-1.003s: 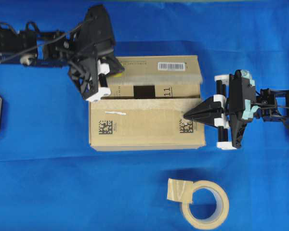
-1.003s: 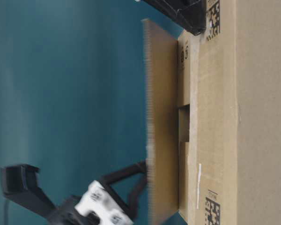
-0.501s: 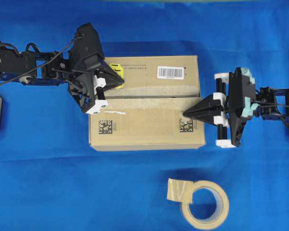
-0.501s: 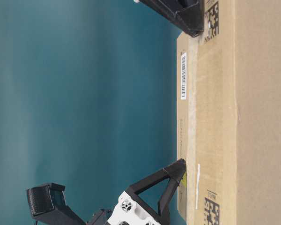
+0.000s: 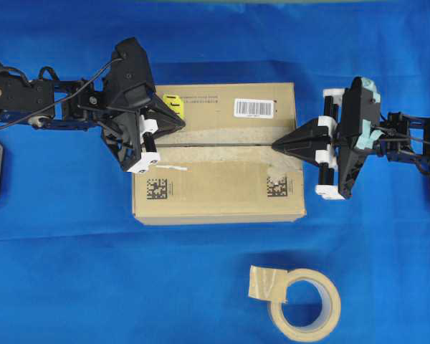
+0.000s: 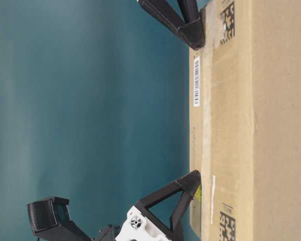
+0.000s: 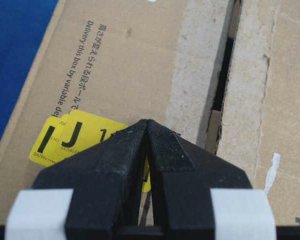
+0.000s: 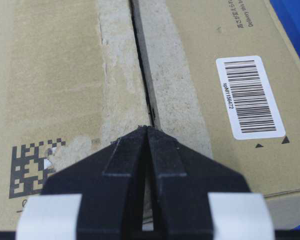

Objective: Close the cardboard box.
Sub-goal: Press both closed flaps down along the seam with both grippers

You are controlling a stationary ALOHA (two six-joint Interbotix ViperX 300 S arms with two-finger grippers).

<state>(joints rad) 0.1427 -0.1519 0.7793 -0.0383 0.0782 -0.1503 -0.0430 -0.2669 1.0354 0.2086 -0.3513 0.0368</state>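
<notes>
The cardboard box [image 5: 215, 179] lies on the blue cloth with both long flaps folded flat and meeting at a narrow middle seam [image 8: 142, 65]. My left gripper [image 5: 180, 123] is shut with nothing in it. Its tip rests on the far flap's left end, over the yellow sticker [image 7: 75, 137]. My right gripper [image 5: 276, 145] is also shut and empty, its tip at the seam on the box's right end, beside the barcode label [image 8: 247, 95]. From table level the two tips, left gripper [image 6: 194, 175] and right gripper [image 6: 195, 42], touch the box top [image 6: 241, 125].
A beige tape roll [image 5: 304, 301] with a loose end lies on the cloth in front of the box, towards the right. Blue cloth [image 5: 72, 272] surrounds the box on all sides.
The far flap, raised a second ago, now lies flat under my left gripper. My right gripper's tip has shifted from the near flap to the seam.
</notes>
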